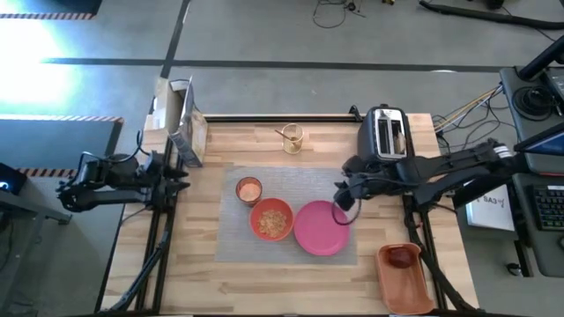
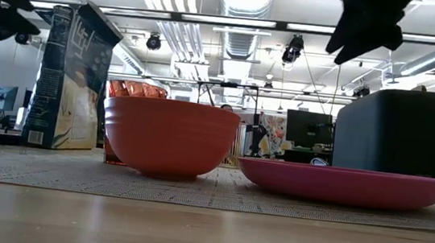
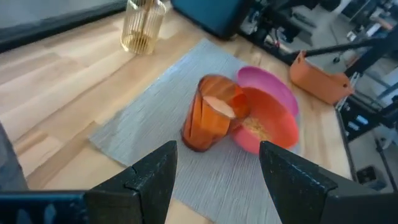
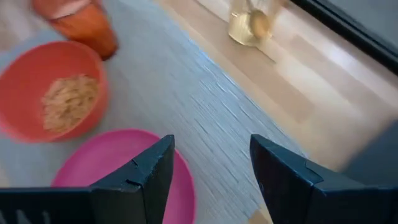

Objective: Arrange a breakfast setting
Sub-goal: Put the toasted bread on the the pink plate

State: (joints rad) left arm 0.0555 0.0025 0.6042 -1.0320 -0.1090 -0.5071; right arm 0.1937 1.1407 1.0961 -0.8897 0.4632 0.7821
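Observation:
A grey woven placemat (image 1: 286,180) lies mid-table. On it stand a small orange cup (image 1: 249,189), an orange bowl (image 1: 272,219) holding cereal, and a pink plate (image 1: 322,227) beside the bowl. A gold spoon (image 1: 290,134) stands in a clear glass beyond the mat's far edge. A red apple (image 1: 402,257) sits in an orange tray at the near right. My right gripper (image 1: 342,195) hangs open above the plate's far right rim (image 4: 112,162). My left gripper (image 1: 181,170) is open at the table's left edge and points toward the cup (image 3: 208,115).
A black-and-silver toaster (image 1: 388,132) stands at the far right, behind my right arm. A cereal box (image 1: 185,123) stands at the far left corner. The orange tray (image 1: 407,282) sits at the near right corner. Bare wood shows along the near edge and left of the mat.

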